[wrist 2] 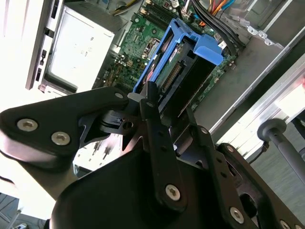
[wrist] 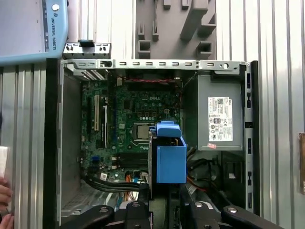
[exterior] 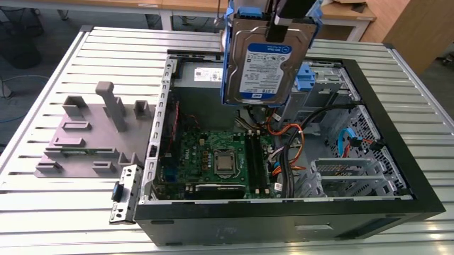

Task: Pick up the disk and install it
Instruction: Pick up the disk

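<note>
The disk (exterior: 261,61) is a silver hard drive with a white-and-blue label and blue side rails. It hangs upright, label facing the exterior view, above the back of the open computer case (exterior: 397,159). My gripper (exterior: 281,29) is shut on the disk's upper end. In the second wrist view the black fingers (wrist 2: 151,102) clamp the disk (wrist 2: 183,71), seen edge-on with the motherboard below it. In the first wrist view the disk's blue rail (wrist: 170,160) sticks out from the gripper (wrist: 164,204) over the case interior.
Inside the case lie the green motherboard (exterior: 212,154), a grey power supply (wrist: 218,119), orange and black cables (exterior: 292,134) and a blue-clipped drive bay (exterior: 307,79). A grey fixture (exterior: 92,133) stands on the slatted table at the exterior view's left. A person's hand (wrist: 4,210) is at the table edge.
</note>
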`<action>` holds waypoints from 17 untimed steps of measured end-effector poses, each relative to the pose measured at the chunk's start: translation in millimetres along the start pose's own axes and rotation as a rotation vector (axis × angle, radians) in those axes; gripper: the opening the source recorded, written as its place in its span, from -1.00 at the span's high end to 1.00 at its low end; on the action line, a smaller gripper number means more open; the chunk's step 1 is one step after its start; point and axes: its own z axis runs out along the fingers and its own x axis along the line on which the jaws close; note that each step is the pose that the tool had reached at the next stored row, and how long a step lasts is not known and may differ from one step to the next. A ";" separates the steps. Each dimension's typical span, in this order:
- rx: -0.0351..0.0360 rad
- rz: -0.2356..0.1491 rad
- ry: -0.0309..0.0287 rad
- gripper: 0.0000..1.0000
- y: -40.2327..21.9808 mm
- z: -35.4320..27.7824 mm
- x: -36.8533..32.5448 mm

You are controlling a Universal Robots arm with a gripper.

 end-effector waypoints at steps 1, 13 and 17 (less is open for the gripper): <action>0.0000 0.000 0.0000 0.31 -0.1 -0.1 2.1; 0.0000 0.000 0.0000 0.31 -0.4 -0.3 13.3; -0.0001 0.000 0.0001 0.31 -0.4 -0.4 13.4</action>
